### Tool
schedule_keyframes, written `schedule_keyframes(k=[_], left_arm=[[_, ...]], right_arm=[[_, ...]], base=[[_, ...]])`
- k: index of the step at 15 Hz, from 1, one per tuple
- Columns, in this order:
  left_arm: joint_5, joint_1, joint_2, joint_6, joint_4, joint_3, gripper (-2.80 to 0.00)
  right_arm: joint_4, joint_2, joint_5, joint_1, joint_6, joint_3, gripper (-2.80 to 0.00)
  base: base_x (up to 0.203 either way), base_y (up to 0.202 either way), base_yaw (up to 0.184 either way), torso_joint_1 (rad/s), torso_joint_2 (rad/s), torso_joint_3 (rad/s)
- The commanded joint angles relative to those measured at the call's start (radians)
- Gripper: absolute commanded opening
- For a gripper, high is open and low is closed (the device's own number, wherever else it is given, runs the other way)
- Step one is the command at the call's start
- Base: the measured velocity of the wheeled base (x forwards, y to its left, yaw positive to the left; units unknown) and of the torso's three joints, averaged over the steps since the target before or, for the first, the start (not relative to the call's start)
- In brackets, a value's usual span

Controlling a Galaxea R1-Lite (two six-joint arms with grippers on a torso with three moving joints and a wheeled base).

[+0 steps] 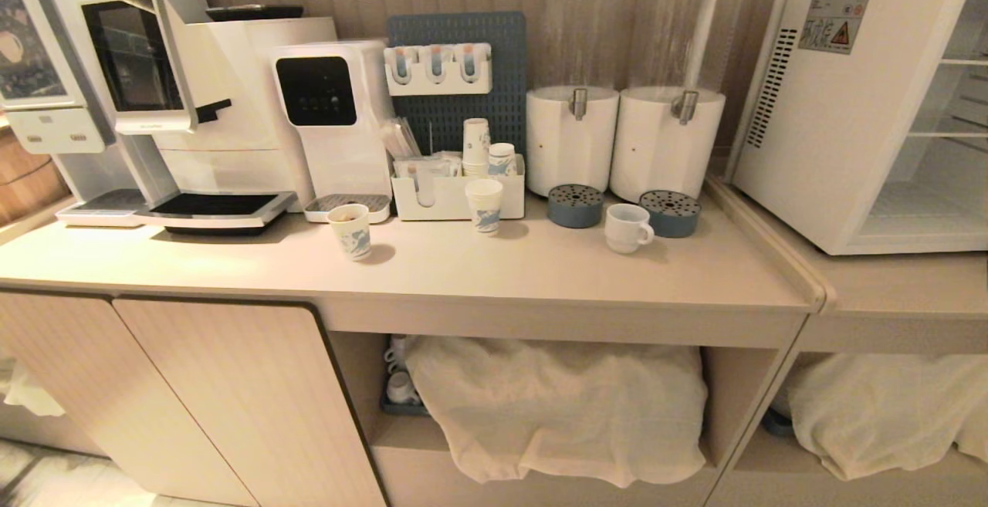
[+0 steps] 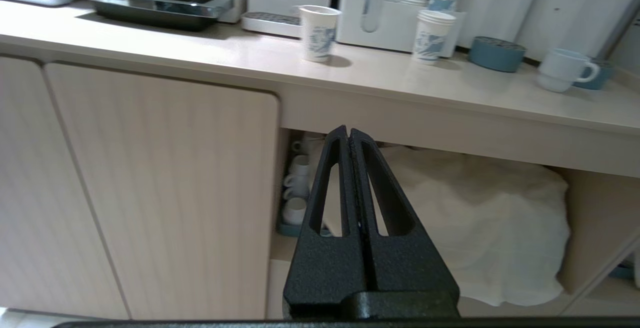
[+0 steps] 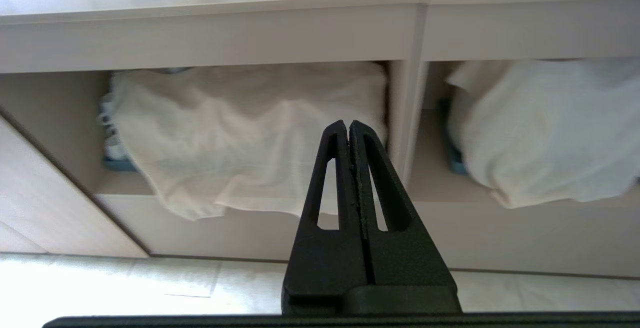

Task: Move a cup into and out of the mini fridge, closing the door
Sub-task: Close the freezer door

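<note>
On counter: cup (image 1: pixel 627 227) empty-looking | mini fridge (image 1: pixel 864 98) shelves bare | left gripper (image 2: pixel 348 136), right gripper (image 3: pixel 348 129) closed, empty

Mini fridge (image 1: pixel 818 113), side panel: warning sticker (image 1: pixel 838 9) with red triangle sign; its print is too small to read.

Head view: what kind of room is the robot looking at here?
Probably a self-serve drinks corner, as in an office pantry or hotel lounge: a coffee machine, two clear-topped drink dispensers, paper cups and a mini fridge line the counter.
</note>
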Motion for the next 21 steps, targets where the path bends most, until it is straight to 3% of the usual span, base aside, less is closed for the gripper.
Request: schedule_keyframes(k=[1,21], left_arm=[[0.000,0.000,-0.005,-0.001,-0.001,0.040,-2.80],[0.000,0.000,-0.005,-0.001,-0.001,0.040,-2.80]], right_arm=[[0.002,0.002,0.000,0.000,0.000,0.000,-2.80],[0.002,0.002,-0.001,0.001,0.000,-0.001,-2.80]], base=[[0.000,-0.196,0.001,0.005,0.01,0.004],[0.000,-0.194,0.000,0.002,0.00,0.002]])
